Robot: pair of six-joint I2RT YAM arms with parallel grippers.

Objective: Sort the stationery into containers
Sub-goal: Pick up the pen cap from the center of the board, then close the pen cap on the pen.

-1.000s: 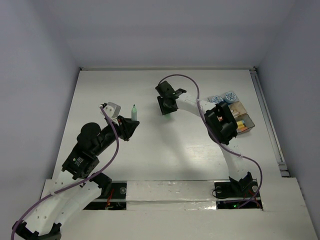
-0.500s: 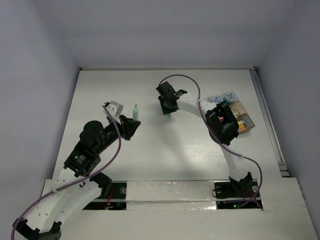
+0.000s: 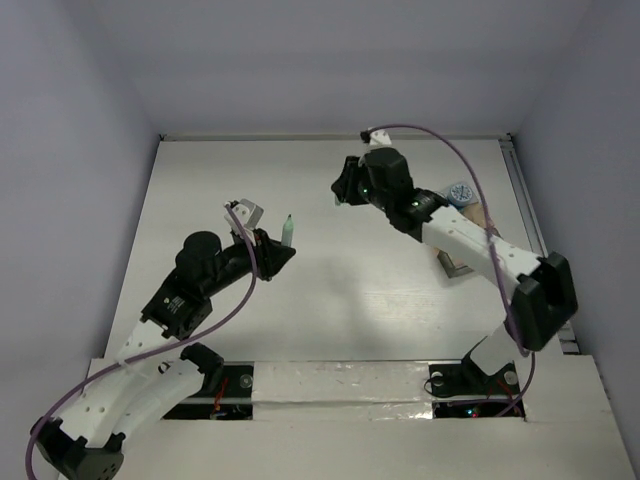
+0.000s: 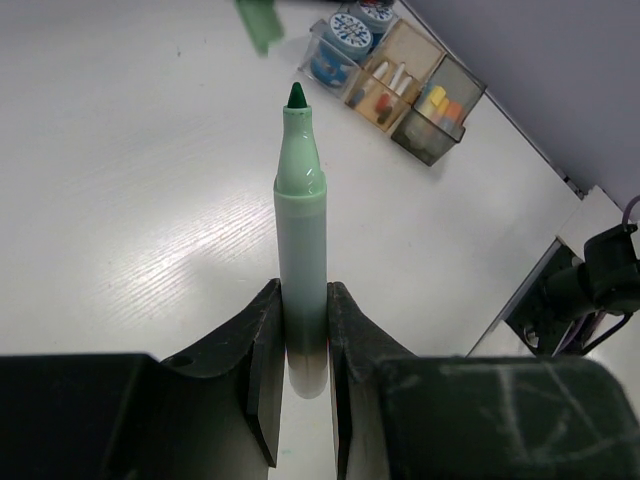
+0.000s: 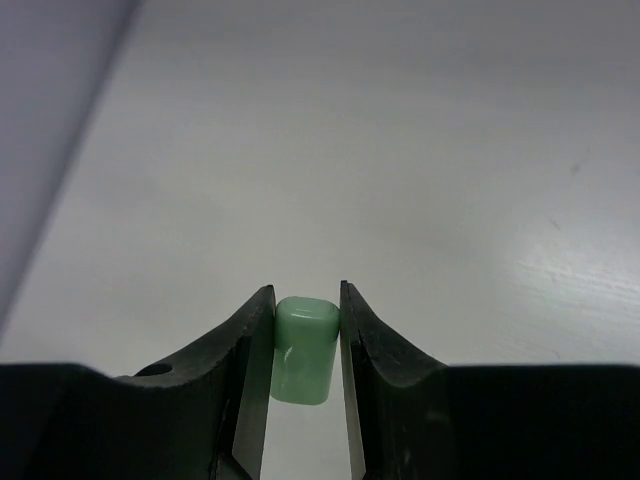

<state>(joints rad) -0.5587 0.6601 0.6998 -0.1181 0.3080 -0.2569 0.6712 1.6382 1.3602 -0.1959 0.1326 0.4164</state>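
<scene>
The green marker, a smooth pale plastic barrel with a dark felt tip, stands uncapped, pinched at its base by the left gripper, well left of the containers. The right gripper clamps its glossy, rounded green cap above the matte white table. The wood and clear-plastic containers hold short stubs, with round blue-and-white pots beside them.

Robot lab rig: white table w/ blank grey walls round 3 sides.
</scene>
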